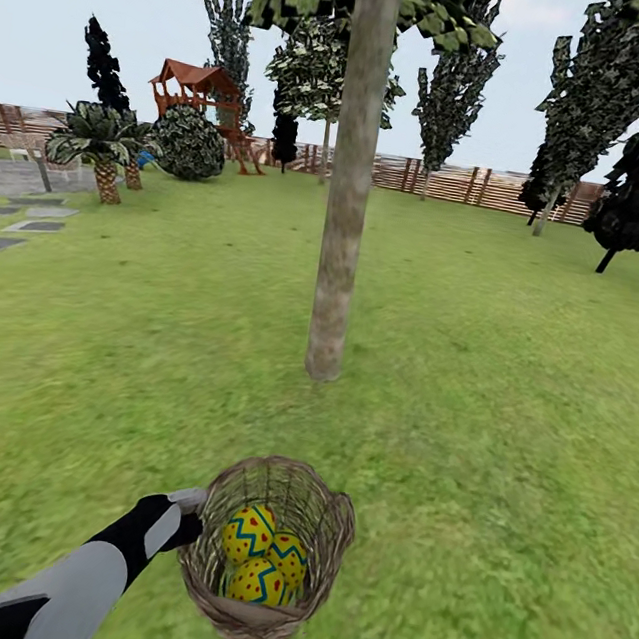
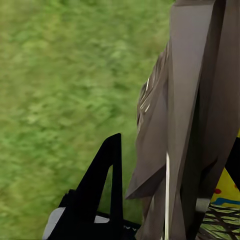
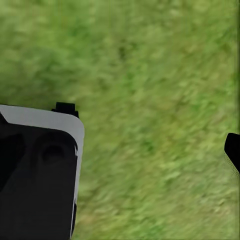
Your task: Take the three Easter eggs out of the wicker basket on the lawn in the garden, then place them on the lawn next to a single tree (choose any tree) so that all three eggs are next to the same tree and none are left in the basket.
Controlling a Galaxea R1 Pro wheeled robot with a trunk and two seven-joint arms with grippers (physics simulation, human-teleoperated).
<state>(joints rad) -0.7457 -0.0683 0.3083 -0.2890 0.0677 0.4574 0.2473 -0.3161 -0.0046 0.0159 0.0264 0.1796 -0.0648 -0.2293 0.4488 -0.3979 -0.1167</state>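
Nearest, the left gripper (image 1: 196, 505) seems clamped on the wicker basket (image 1: 325, 522) at its left rim, three Easter eggs (image 1: 263, 554) inside, with the tree (image 1: 339, 262) beyond on the lawn (image 1: 510, 405).

a red-roofed wooden playset (image 1: 203, 92) stood far back on the left, with a round leafy bush (image 1: 188, 142) just in front of it. two short palms (image 1: 105, 145) grew near the grey stepping stones (image 1: 14, 224) at the left edge — the paved patio (image 1: 6, 175) lay behind them. a brown slatted fence (image 1: 434, 178) ran across the back. dark, thin cypresses (image 1: 103, 64) rose against a pale sky (image 1: 67, 14) — several more leafy trees (image 1: 600, 104) stood along the right side.
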